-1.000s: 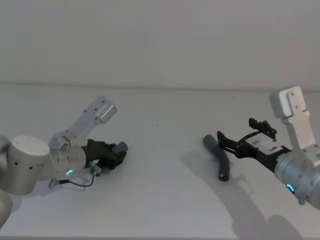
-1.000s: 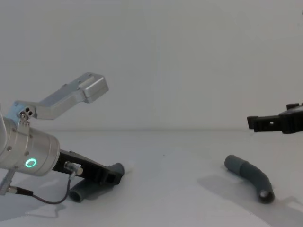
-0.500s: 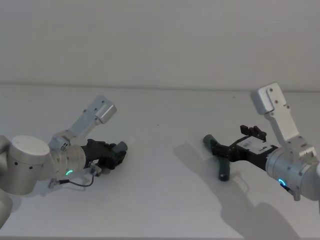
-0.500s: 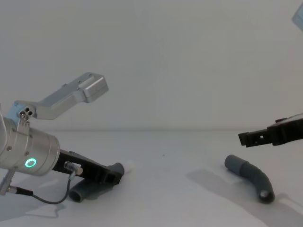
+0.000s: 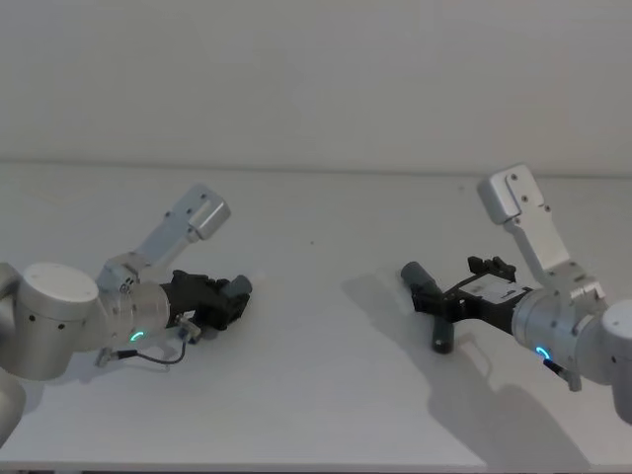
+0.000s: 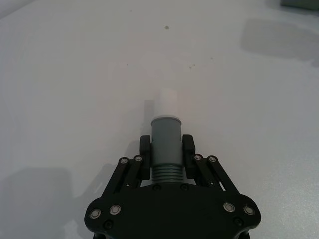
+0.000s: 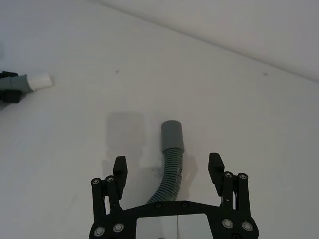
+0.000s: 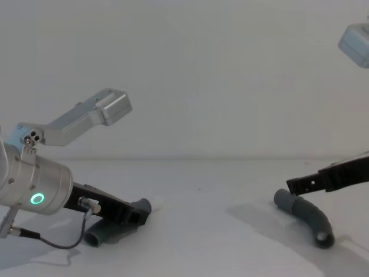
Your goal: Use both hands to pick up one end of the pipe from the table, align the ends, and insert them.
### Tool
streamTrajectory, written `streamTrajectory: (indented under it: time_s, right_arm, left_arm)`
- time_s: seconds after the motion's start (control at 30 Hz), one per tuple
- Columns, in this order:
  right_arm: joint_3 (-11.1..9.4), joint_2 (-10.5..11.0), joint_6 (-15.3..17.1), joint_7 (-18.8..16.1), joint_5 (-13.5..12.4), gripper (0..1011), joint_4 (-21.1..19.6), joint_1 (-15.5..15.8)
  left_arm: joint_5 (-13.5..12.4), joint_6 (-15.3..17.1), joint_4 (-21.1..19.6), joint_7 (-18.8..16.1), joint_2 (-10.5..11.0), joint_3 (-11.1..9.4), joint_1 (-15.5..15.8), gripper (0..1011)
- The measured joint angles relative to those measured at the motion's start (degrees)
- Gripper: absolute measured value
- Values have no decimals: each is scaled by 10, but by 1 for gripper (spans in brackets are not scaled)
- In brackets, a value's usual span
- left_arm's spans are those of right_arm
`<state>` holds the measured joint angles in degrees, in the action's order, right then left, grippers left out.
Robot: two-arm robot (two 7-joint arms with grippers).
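Note:
My left gripper (image 6: 166, 148) is shut on one dark grey ribbed pipe piece (image 6: 165, 137) low over the white table (image 5: 316, 395). Its white spigot tip (image 6: 169, 102) pokes out ahead of the fingers. In the head view this gripper (image 5: 225, 301) is at the left. The other pipe piece (image 5: 434, 306) lies on the table at the right, its smooth grey socket cuff (image 7: 172, 135) pointing away from the wrist. My right gripper (image 7: 168, 167) is open, with one finger on each side of the ribbed part and gaps on both sides. From the chest, its fingers (image 8: 300, 183) hang just above the piece (image 8: 311, 216).
A plain pale wall runs along the table's far edge. A thin black cable (image 8: 46, 242) loops under my left wrist. Bare table lies between the two pipe pieces.
My right gripper has come down and forward, from above and behind its pipe piece to straddling it. The left gripper and its piece have not moved.

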<state>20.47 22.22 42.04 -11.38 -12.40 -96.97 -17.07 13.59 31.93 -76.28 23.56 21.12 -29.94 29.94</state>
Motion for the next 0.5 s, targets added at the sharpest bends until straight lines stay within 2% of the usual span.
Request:
streamTrajectory:
  time_s: [0.5]
  right_arm:
    - [13, -17, 18, -8, 9, 1001, 46, -24]
  left_arm:
    - [0, 0, 0, 0, 0, 0, 0, 366]
